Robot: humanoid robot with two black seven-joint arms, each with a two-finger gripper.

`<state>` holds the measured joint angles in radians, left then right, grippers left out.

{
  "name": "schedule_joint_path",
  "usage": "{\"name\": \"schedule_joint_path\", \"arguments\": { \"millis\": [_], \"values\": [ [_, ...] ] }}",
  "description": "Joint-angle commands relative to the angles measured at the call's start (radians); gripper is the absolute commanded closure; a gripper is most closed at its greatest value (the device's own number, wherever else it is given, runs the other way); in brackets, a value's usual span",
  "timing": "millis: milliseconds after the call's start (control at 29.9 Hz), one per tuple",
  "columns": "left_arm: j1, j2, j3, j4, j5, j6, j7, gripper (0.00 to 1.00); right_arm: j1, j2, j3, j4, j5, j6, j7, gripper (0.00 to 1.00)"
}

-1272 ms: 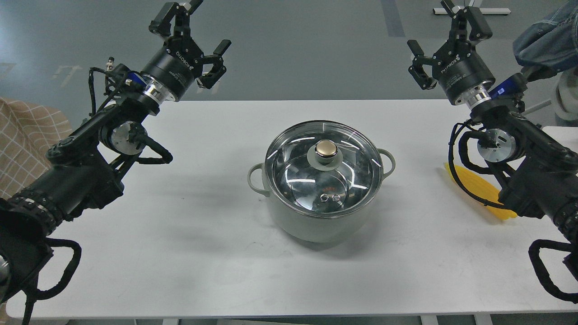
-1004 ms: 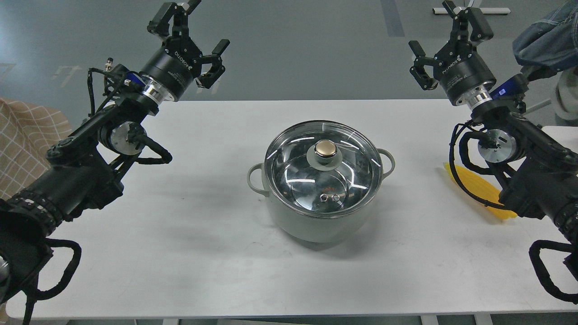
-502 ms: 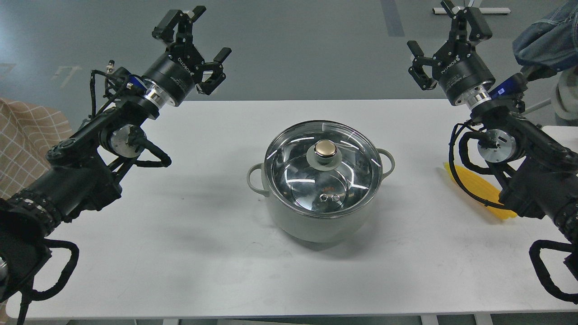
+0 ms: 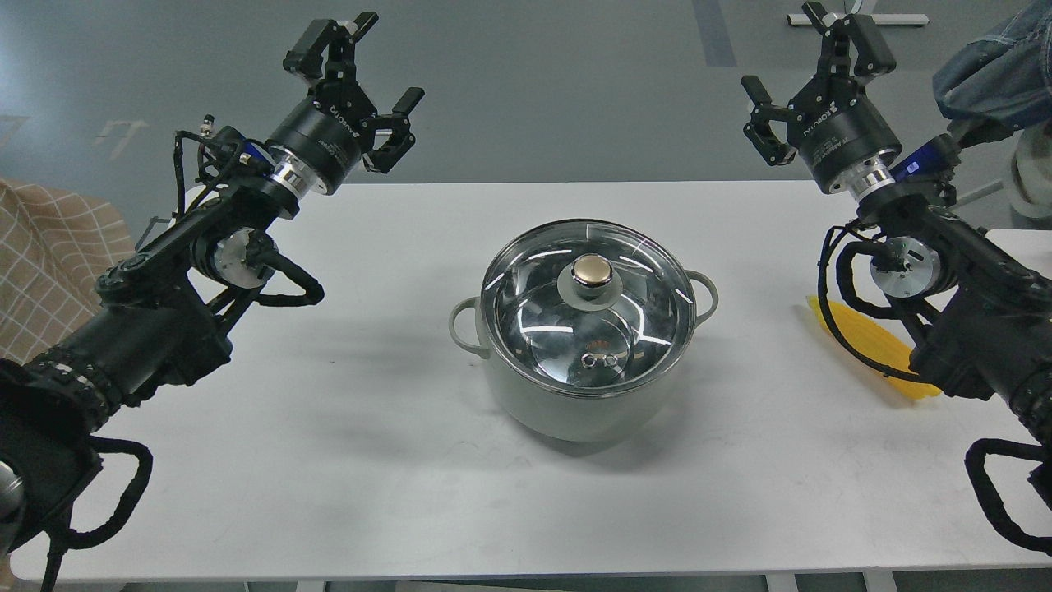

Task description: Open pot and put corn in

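The pale grey-green pot stands at the middle of the white table, closed by its glass lid with a gold knob. The yellow corn lies on the table at the right, partly hidden behind my right arm. My left gripper is open and empty, raised above the table's far left edge. My right gripper is open and empty, raised above the far right edge. Both are well away from the pot.
A checked beige cloth shows at the left edge. A denim-clad shape is at the upper right beyond the table. Grey floor lies behind the table.
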<state>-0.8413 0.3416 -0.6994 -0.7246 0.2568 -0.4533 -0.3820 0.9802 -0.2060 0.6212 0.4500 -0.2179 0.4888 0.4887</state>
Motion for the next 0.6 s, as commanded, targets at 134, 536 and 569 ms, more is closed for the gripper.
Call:
{"name": "schedule_joint_path", "arguments": {
  "millis": [134,536,569],
  "values": [
    [0.004,-0.001,-0.006,-0.006,-0.001,-0.03,-0.003,0.02,0.0,0.002,0.0,0.001,0.0,0.0,0.0,0.01],
    [0.014,0.004,-0.017,-0.073,-0.001,-0.033,-0.003,0.02,0.003,0.0,0.0,0.007,0.003,0.0,0.0,0.01],
    [0.019,0.005,-0.017,-0.085,-0.001,-0.031,-0.003,0.02,0.003,0.0,0.002,0.007,0.003,0.0,0.0,0.01]
  ]
}}
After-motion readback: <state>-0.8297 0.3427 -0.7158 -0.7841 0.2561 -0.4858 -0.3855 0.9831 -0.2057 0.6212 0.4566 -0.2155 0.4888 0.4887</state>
